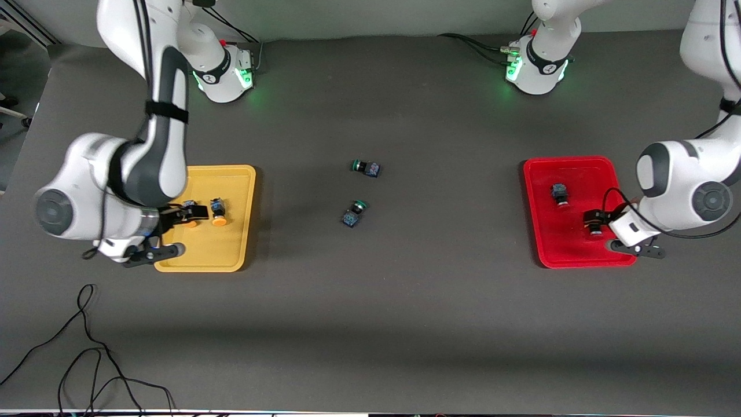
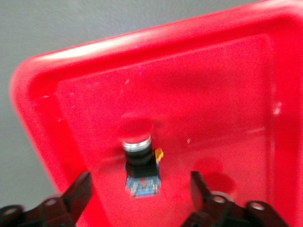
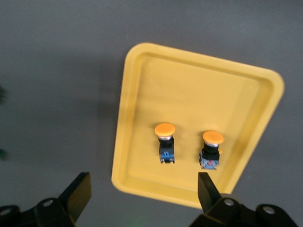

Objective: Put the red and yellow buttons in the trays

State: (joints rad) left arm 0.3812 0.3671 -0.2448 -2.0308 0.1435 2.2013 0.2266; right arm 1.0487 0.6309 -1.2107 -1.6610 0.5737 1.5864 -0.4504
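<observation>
we log right tool [image 1: 188, 215] open over glossy yellow tray [image 1: 237, 255], round-cornered, holding two orange-capped buttons [image 3: 164, 142] | two green-capped switches [image 1: 366, 168] lie mid-desk on the matte grey desk [image 1: 405, 301] | smooth red tray [image 1: 556, 255] holds two red-capped buttons [image 2: 138, 158], left tool [image 1: 596, 223] open above it | loose black cable [image 1: 87, 347] near the front camera

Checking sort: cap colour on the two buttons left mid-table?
Green, on both buttons; the front view shows them best.

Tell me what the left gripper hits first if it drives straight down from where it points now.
Most likely the red-capped button lying in the red tray; it sits between the open fingers of the left gripper. Depth is unclear, so the fingers could straddle it and meet the tray floor.
</observation>
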